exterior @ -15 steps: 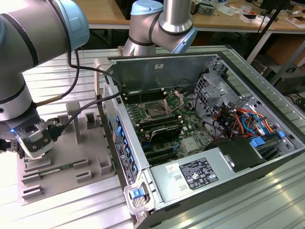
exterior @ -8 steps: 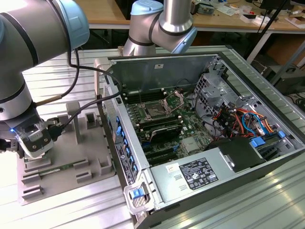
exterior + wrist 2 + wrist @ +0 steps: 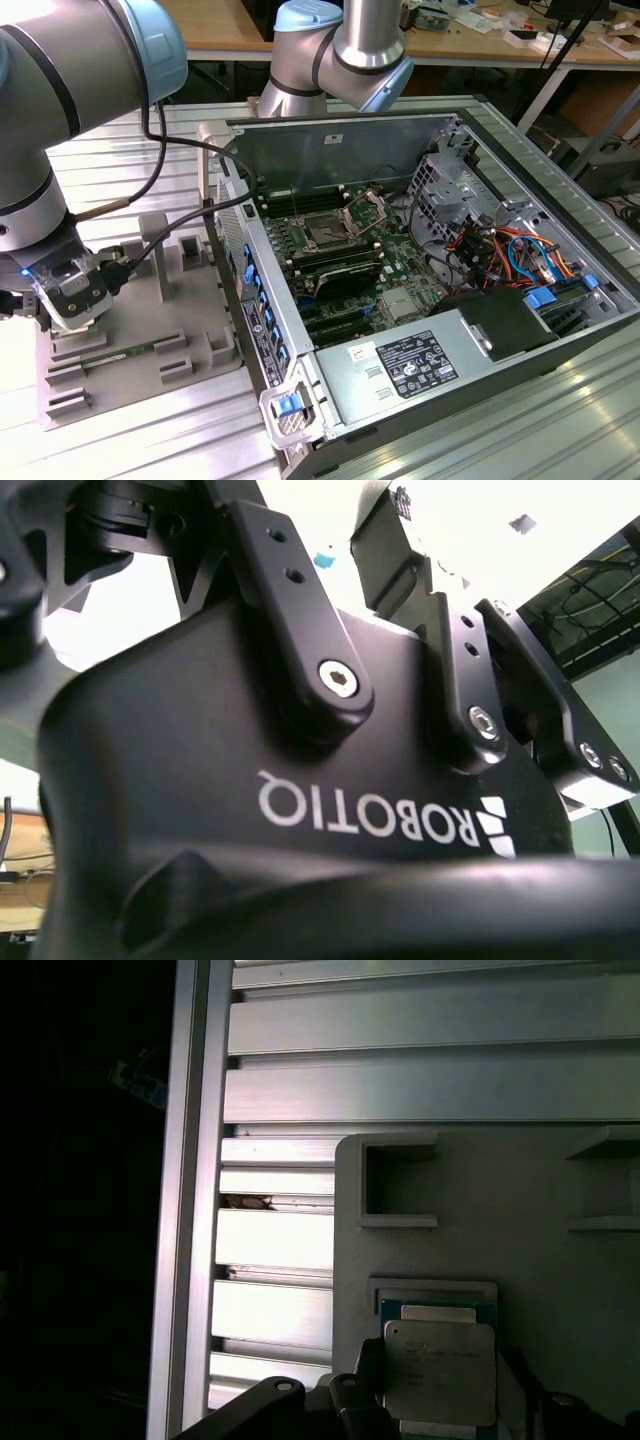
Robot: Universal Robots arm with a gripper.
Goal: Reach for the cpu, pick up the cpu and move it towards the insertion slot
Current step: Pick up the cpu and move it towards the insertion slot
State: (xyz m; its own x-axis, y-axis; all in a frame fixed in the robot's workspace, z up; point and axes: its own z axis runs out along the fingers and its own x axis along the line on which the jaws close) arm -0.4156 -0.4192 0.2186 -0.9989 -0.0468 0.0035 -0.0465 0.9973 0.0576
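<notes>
Care is owed the small flat silver-topped square cpu [image 3: 440, 1368], set against the grey moulded tray [image 3: 150, 335] at the exterior view's lower left: judged light, stiff, fragile, best taken by opposite edges, while the flanking black gripper is part open.

white lettering, a maker's name seen upside down, runs across the gripper's black housing [image 3: 180, 740]. a printed label [image 3: 424, 368] sits on the power supply [image 3: 400, 400]. faint print lines on the cpu [image 3: 440, 1365] are too small to tell.
</notes>
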